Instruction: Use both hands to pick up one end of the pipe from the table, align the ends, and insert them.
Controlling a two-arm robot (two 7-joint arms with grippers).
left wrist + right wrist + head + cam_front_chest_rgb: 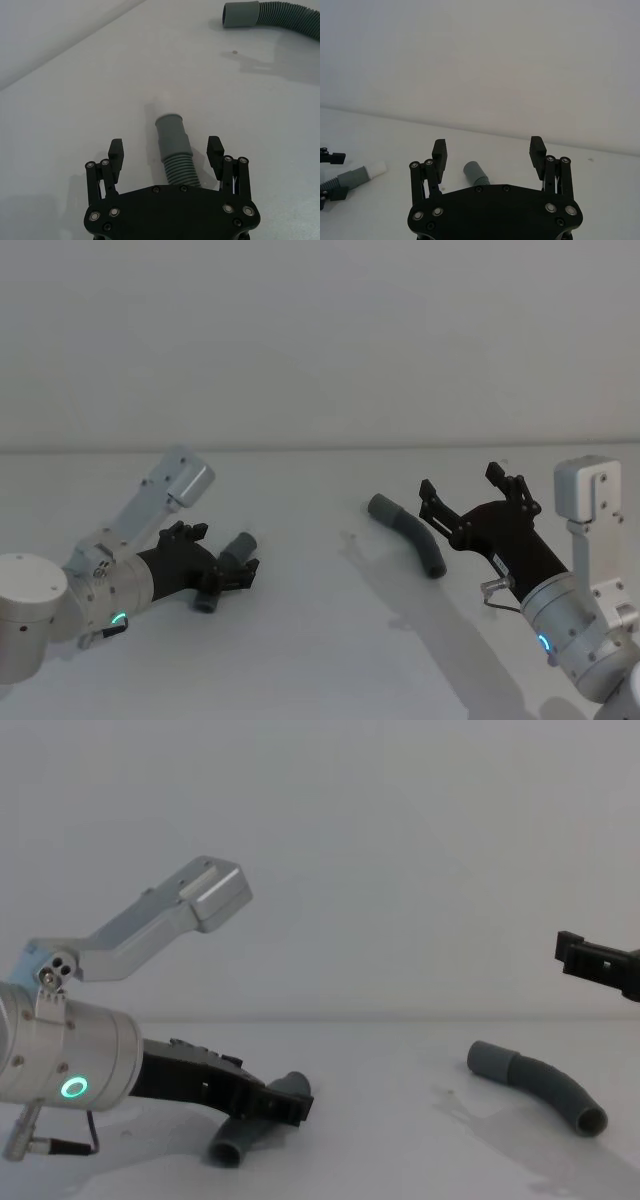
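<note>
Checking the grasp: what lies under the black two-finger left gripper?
A short dark grey ribbed plastic pipe piece, on the white table between the open fingers of the left gripper. Its rear end is hidden beneath the gripper's body.

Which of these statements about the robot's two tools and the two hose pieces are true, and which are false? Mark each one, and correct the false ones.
1. The left tool straddles the left pipe piece, with an open finger on either side of it. True.
2. The right tool is gripping the right pipe piece. False: the tool is open and raised, and that piece lies free on the table.
3. The two pipe pieces are joined end to end. False: they lie well apart, one near each tool.
4. The left pipe piece ends in a white tip. True.
</note>
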